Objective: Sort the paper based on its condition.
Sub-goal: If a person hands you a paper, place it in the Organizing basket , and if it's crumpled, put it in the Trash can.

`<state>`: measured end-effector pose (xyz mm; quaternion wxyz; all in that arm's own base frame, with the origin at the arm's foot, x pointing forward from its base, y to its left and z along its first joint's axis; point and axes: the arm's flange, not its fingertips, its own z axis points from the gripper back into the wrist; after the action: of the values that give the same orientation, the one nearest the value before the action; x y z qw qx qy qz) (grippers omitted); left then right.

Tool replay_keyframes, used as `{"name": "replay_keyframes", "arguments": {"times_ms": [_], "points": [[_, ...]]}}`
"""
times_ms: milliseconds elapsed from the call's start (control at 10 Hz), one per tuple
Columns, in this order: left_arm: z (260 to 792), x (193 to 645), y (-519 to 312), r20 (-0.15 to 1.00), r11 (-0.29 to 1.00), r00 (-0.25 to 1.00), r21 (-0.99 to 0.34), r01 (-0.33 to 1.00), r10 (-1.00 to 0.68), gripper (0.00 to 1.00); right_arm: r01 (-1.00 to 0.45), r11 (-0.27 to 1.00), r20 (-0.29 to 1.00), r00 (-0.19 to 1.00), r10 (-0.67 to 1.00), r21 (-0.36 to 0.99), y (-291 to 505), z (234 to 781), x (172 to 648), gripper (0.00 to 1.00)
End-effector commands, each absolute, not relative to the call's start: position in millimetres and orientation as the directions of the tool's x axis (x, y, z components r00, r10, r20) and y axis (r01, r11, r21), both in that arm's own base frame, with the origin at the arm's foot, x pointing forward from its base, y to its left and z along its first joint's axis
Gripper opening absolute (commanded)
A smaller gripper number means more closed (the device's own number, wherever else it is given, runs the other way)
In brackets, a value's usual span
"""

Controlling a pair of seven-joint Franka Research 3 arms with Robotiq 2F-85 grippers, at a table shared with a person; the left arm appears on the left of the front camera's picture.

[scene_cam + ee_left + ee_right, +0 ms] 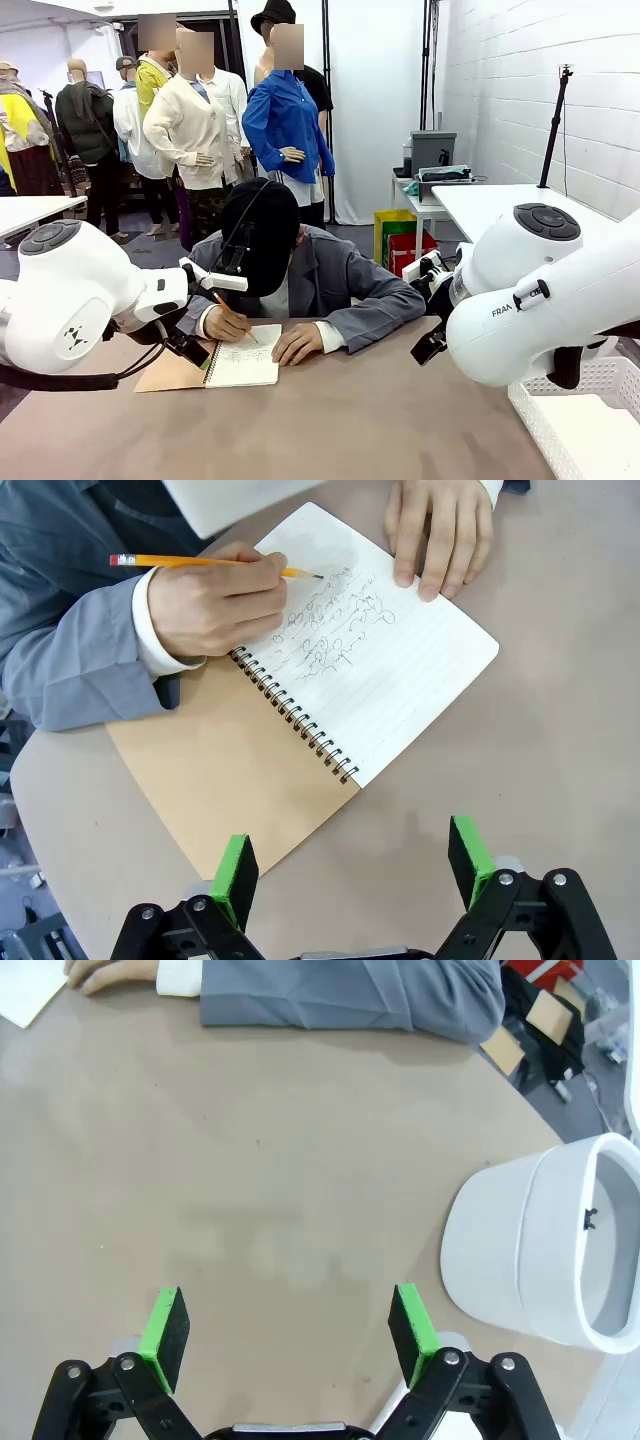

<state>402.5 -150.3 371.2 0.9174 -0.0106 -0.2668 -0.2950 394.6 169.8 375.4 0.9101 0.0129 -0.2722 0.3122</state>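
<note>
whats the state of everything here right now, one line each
notebook: open, cover laid flat, page partly scribbled
pencil: held in the person's writing hand, tip on the page
other hand: fingers resting on the page
left gripper: open, holding nothing, near the notebook
right gripper: open, holding nothing, over bare table

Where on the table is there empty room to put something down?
The wide bare stretch of table between the notebook and the white basket is free, and so is the spot in front of the right end effector. It is crowded at the far edge, where the person's hand writes in the notebook.
</note>
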Motion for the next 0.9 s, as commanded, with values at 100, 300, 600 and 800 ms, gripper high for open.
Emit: {"name": "replay_keyframes", "arguments": {"times_ms": [100,300,600,800], "points": [[371.3,402.6,-150.2,0.496,0.826,0.684,0.138,0.547,-0.535,1.00,-0.575,0.805,0.504,0.657,0.561,-0.146,169.8,375.4,394.6,1.00],[371.3,402.6,-150.2,0.496,0.826,0.684,0.138,0.547,-0.535,1.00,-0.575,0.805,0.504,0.657,0.561,-0.146,169.8,375.4,394.6,1.00],[371.3,402.6,-150.2,0.496,0.826,0.684,0.138,0.547,-0.535,1.00,-0.575,0.805,0.504,0.657,0.561,-0.146,169.8,375.4,394.6,1.00],[371.3,402.6,-150.2,0.496,0.826,0.684,0.138,0.547,-0.535,1.00,-0.575,0.805,0.504,0.657,0.561,-0.146,169.8,375.4,394.6,1.00]]}}
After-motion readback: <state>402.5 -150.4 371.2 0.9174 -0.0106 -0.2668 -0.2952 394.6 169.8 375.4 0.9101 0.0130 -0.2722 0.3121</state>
